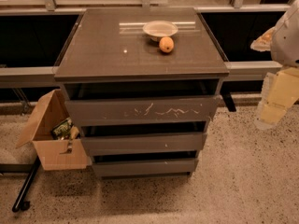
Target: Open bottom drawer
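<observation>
The bottom drawer (pixel 145 166) is the lowest of 3 fronts in the cabinet (pixel 140 111), just above the speckled floor (pixel 233 185), with a cardboard box (pixel 51 134) near its left end. It looks no further out than the 2 above, so by my reading it is not yet pulled. The hand (pixel 274 101) hangs at the right edge of view, well apart from the cabinet and higher than that front; it is open. So this is the approach step. Next the hand must drop low, catch the front's top edge — no handle shows — and pull straight out.
</observation>
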Motion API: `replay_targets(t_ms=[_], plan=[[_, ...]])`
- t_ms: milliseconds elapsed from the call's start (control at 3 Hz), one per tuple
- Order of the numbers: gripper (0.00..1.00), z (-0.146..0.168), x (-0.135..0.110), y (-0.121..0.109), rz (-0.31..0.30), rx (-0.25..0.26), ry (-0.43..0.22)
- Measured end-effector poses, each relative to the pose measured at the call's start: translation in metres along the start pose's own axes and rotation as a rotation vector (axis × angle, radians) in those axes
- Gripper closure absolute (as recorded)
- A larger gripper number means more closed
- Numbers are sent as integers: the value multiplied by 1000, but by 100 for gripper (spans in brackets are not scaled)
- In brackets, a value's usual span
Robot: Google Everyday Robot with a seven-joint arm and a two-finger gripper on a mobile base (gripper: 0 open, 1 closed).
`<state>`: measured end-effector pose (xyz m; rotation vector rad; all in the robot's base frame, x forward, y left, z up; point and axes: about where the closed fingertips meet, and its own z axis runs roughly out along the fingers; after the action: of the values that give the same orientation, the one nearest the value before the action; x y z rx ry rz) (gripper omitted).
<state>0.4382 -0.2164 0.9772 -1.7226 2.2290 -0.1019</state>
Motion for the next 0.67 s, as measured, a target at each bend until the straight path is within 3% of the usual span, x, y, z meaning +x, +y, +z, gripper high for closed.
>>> replay_targets(t_ms=[333, 667], plan=[[0, 0, 0, 0, 0, 0, 0], [0, 34, -3, 10, -40, -24, -15]])
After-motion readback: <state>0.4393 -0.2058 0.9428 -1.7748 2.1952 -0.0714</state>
